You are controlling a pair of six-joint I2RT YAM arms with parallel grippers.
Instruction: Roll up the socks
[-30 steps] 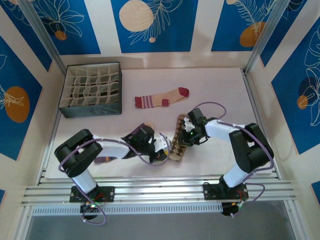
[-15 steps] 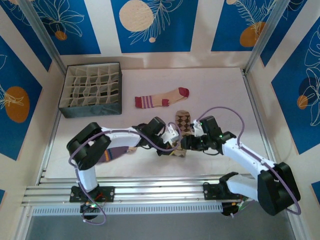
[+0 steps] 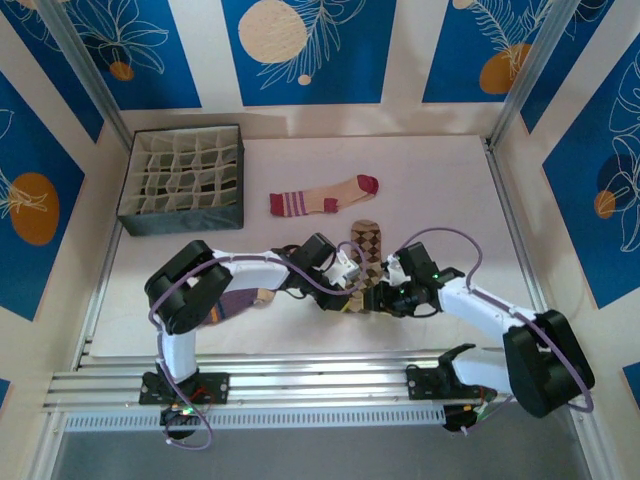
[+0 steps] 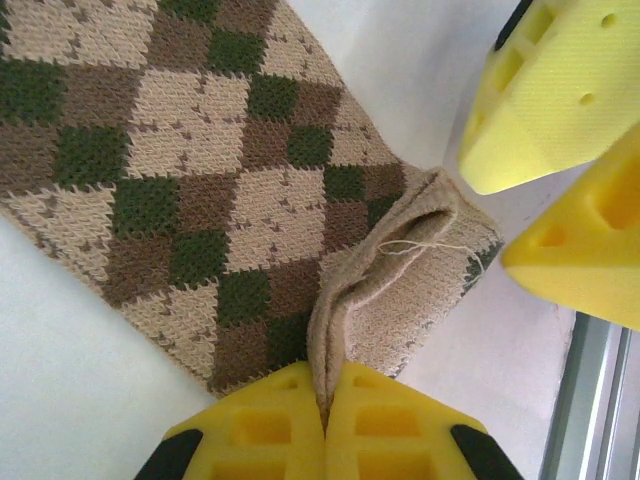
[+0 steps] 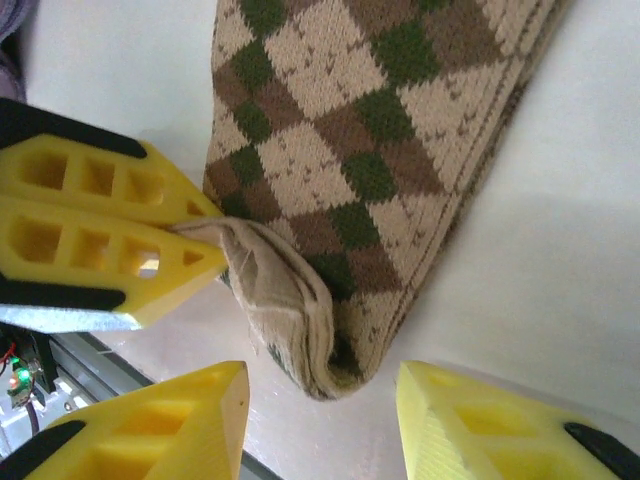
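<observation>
Left jaws pinch the folded end of the diamond sock (image 4: 200, 180). Right jaws are spread around that end; the sock stretches away.

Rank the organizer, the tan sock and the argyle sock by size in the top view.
1. Organizer, clearly largest.
2. Tan sock.
3. Argyle sock, looks shorter, but its near end is folded and partly covered, so unsure.

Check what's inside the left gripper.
A raised fold of the argyle sock's end, tan lining out, pinched in the shut left gripper. How deep the fabric goes is hidden by the fingers.
</observation>
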